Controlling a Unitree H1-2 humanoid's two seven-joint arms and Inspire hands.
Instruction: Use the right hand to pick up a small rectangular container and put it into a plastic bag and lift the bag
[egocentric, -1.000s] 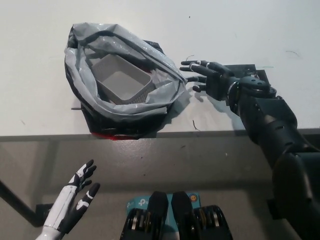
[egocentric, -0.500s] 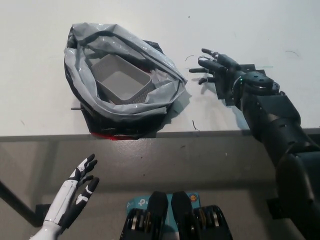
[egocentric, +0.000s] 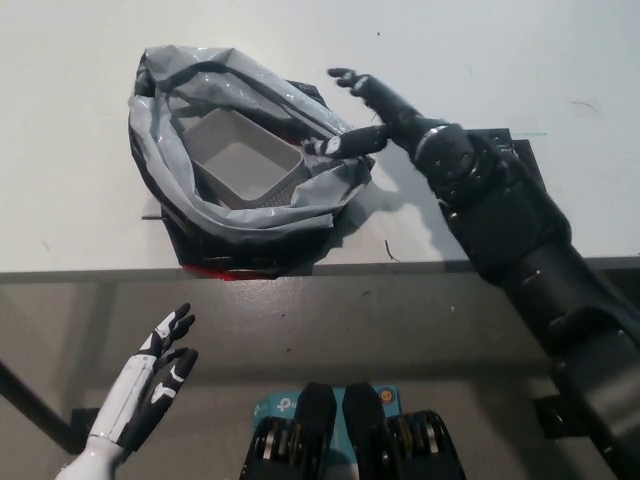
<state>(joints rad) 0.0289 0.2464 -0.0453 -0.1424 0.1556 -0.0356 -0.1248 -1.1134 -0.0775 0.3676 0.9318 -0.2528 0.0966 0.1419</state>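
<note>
1 container (egocentric: 245, 160) inside 1 plastic bag (egocentric: 210, 215), right robot hand (egocentric: 375, 115) spread at rim, left robot hand (egocentric: 160, 375) spread low

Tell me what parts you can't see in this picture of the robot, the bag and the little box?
Head view only:
- The bottom of the box: the bag folds hide it.
- Whether the right hand touches the bag rim: its fingers overlap the rim, so contact is unclear.
- The red thing under the bag: only a sliver shows.
- The left hand, low by the table edge: its arm is cut off by the picture's bottom.
</note>
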